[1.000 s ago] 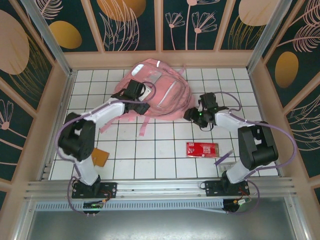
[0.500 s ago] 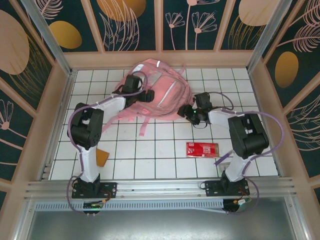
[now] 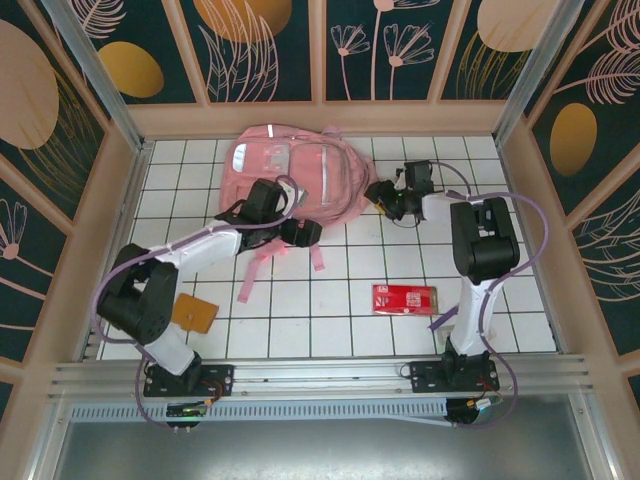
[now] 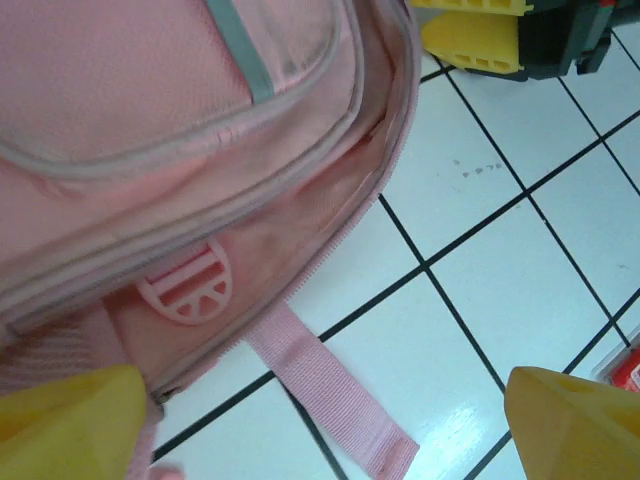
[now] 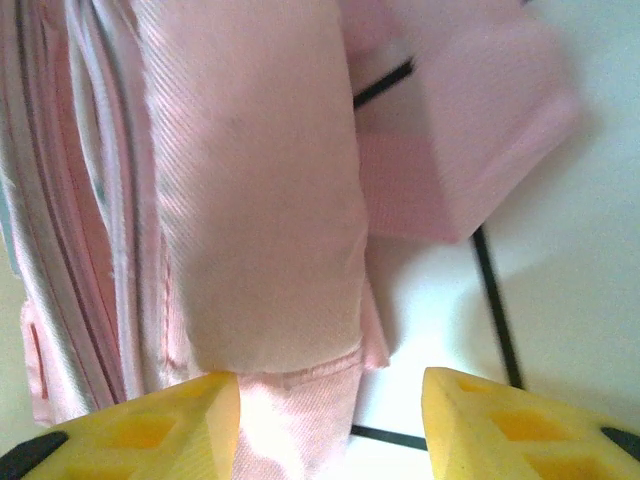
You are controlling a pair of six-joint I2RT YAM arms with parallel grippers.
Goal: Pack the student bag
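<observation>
The student bag (image 3: 297, 172), pink with pale strips, lies flat at the back of the tiled table. Two loose straps (image 3: 249, 279) trail toward me. My left gripper (image 3: 306, 233) hovers at the bag's near edge, open. In the left wrist view its fingertips (image 4: 70, 425) stand wide apart over a strap end (image 4: 335, 390), and the bag's zipped edge (image 4: 300, 200) lies above. My right gripper (image 3: 381, 195) sits at the bag's right side. In the right wrist view a pink fabric fold (image 5: 255, 210) lies between its fingers (image 5: 505, 425), against the left one, with a gap on the right.
A red packet (image 3: 404, 298) lies on the tiles in front of the right arm. A flat orange-brown piece (image 3: 193, 313) rests near the left arm's base. Wooden walls (image 3: 112, 230) close in the table on three sides.
The bag lies flatter. My left gripper came off the bag toward its near edge. My right gripper moved back to the bag's right side, its jaws narrowing.
</observation>
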